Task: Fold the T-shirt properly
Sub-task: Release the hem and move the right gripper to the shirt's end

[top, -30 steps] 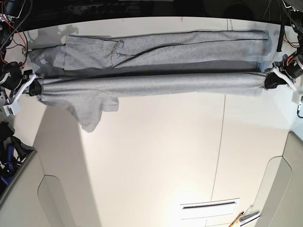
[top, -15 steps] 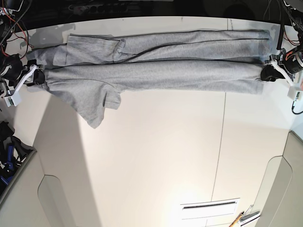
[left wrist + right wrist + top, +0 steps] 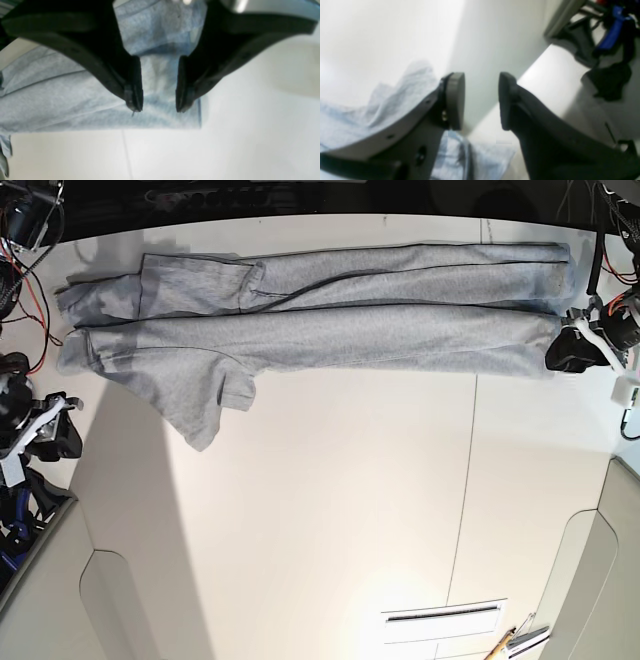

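**A:** So where's the T-shirt [image 3: 320, 315] sitting right now?

**B:** Laid out flat along the far side of the counter [image 3: 350, 510], folded lengthwise into a long grey band with 2 layers showing. 1 sleeve [image 3: 205, 405] sticks out toward the near side at the end by the right arm, hanging off the band at an angle.

**A:** And the arms, either of them gripping it?

**B:** Nope. Left gripper [image 3: 570, 352] is right at the hem end of the shirt, and in the left wrist view its fingers [image 3: 133, 95] are apart, with grey fabric visible in the gap below them but nothing pinched. Right gripper [image 3: 55, 438] is well off the shirt, out by the counter's edge. Its fingers [image 3: 455, 100] are apart too, nothing between them, just pale counter behind. A bit of crumpled grey cloth shows below and beside them in that view.

**A:** Anything else on there?

**B:** A seam line [image 3: 465, 500] runs across the counter, and a pencil and other slim tools lie at the near edge.
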Controlling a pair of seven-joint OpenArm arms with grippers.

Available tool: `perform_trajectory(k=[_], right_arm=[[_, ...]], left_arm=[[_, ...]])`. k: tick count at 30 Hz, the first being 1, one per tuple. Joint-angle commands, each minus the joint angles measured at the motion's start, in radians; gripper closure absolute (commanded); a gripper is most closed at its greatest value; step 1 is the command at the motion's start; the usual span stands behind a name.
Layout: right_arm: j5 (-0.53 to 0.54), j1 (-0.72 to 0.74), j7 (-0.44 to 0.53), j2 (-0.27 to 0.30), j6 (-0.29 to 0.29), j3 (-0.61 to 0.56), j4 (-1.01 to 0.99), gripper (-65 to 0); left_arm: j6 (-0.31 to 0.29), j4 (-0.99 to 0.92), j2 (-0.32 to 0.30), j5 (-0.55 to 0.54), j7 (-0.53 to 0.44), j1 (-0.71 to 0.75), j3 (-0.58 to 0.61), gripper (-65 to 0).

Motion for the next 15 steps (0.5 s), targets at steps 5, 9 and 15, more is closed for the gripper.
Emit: perform_trajectory(k=[5, 9, 15], right_arm=[[-0.001, 0.093, 0.038, -0.011, -0.002, -0.142, -0.201, -29.2], [-0.007, 0.163, 0.093, -0.029, -0.002, -0.281, -0.397, -32.1], [-0.135, 0.227, 0.093, -0.090, -0.003, -0.393, -0.512, -30.5]], left_arm=[[-0.011, 0.019, -0.023, -0.018, -0.030, -0.008, -0.008, -25.7], [-0.011, 0.019, -0.023, -0.017, -0.036, -0.008, -0.008, -25.7], [-0.011, 0.019, -0.023, -0.006, -0.036, -0.008, -0.008, -25.7]])
